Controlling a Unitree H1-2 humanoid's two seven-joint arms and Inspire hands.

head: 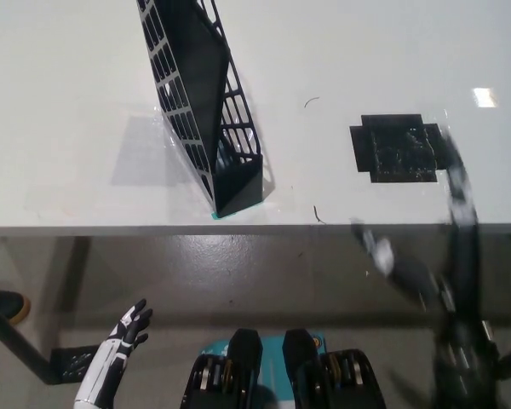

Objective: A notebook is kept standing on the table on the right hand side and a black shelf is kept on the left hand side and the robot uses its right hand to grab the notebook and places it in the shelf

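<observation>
Black lattice-patterned mesh shelf [206, 111], white glossy counter [68, 102], black tape patch [396, 148], white left hand [129, 325].
</observation>
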